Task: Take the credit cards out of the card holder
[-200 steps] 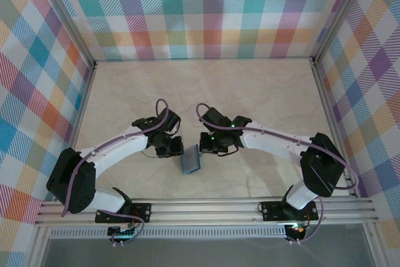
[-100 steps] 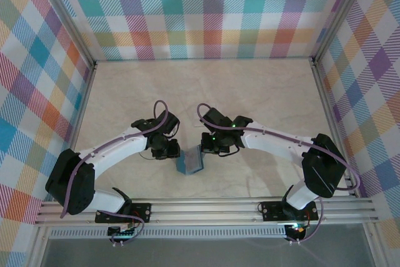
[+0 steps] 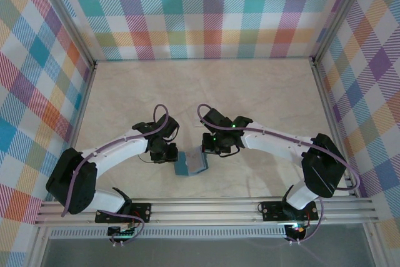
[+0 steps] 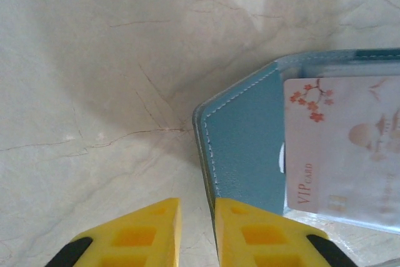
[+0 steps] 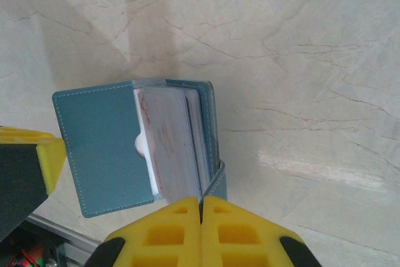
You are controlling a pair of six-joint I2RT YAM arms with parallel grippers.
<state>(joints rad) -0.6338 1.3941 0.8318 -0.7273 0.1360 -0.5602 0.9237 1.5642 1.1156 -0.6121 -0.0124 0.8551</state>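
Middle of the overhead frame, low: within a second I see the teal-blue leather bifold card holder [image 3: 190, 164] swing from a narrow, nearly edge-on sliver to a wide, opened spread, its flap now reaching leftward. My left gripper [image 3: 171, 154] has slid down-frame alongside that flap.

The table [image 4: 94, 60] has a smooth, stone-like top, pale cream with thin brown veins and a soft sheen. The card holder [image 4: 244, 136] looks like matt teal leather or an imitation of it, finely grained, with pale stitching along its edges. The credit cards [image 4: 350, 154] are smooth printed plastic under a clear glossy sleeve [image 4: 325, 60]. The left tool [image 4: 197, 229] and the right tool [image 5: 201, 220] have matt yellow moulded plastic fingers. Along the near edge runs a ribbed, dull silver metal rail [image 3: 206, 207].
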